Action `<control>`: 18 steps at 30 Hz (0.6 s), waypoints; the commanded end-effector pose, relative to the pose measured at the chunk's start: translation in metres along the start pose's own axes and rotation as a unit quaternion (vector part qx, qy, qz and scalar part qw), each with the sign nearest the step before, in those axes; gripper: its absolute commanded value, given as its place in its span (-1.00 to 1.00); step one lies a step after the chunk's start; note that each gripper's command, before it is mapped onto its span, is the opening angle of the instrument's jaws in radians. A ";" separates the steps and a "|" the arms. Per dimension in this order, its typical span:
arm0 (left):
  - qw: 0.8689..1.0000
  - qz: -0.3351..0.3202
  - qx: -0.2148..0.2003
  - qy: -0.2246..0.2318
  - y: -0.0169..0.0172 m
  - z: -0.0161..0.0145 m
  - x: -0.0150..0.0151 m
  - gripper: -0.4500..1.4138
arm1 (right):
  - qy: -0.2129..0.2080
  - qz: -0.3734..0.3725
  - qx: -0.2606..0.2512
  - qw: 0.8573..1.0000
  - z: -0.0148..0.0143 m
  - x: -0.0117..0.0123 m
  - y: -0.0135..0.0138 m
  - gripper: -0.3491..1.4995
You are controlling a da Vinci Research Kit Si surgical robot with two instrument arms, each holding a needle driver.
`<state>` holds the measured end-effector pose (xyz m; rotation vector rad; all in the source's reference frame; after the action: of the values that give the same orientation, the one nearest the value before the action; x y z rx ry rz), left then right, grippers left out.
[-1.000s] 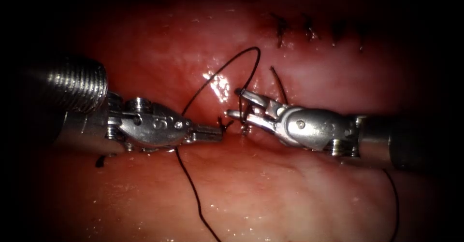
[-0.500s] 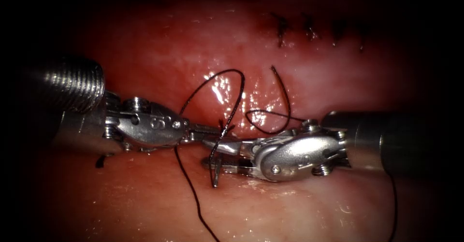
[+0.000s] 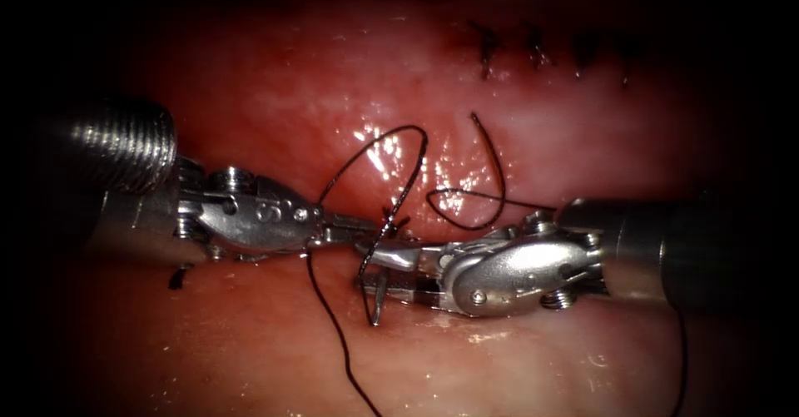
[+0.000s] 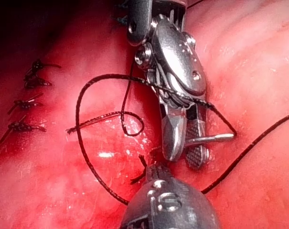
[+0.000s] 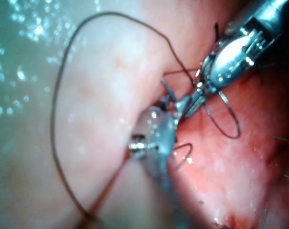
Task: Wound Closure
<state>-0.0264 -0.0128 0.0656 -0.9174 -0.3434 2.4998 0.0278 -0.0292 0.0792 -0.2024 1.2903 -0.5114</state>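
red, wet tissue (image 3: 275,92) lies under both of my tools, its cut (image 3: 416,238) running level between them. i see the needle (image 3: 379,296) in my right tool (image 3: 379,271), crosswise between jaws that stand partly apart, its thread end just below the cut, its point not in clear view; which part of its curve they hold i cannot tell. thread (image 3: 391,155) loops above the cut and crosses this tool. my left tool (image 3: 370,228) has its jaws closed at a short thread end (image 3: 393,217) on the cut. four finished stitches (image 3: 549,51) sit upper right.
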 end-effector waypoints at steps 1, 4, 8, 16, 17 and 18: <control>1.000 0.000 0.000 0.000 0.0001 0.0008 0.0001 -0.77 | -0.003 0.012 0.000 1.000 0.0004 -0.0008 -0.0006 -1.00; 1.000 0.000 0.000 0.000 0.0001 0.0008 0.0001 -0.77 | -0.010 0.031 0.007 0.999 0.0000 -0.0016 -0.0012 -1.00; 1.000 0.000 0.000 0.000 0.0001 0.0008 0.0001 -0.78 | -0.016 0.050 0.014 0.999 -0.0001 -0.0022 -0.0018 -1.00; 1.000 -0.001 -0.003 -0.002 0.0004 0.0009 0.0002 -0.80 | -0.039 0.138 0.029 0.989 -0.0002 -0.0046 -0.0032 -1.00; 1.000 -0.001 -0.003 -0.002 0.0005 0.0009 0.0002 -0.80 | -0.042 0.148 0.031 0.988 -0.0002 -0.0049 -0.0034 -1.00; 1.000 -0.001 -0.003 -0.002 0.0005 0.0009 0.0002 -0.80 | -0.042 0.148 0.031 0.988 -0.0002 -0.0049 -0.0034 -1.00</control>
<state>-0.0266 -0.0130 0.0655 -0.9135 -0.3534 2.5003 0.0251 -0.0294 0.0846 0.0421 1.1854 -0.2576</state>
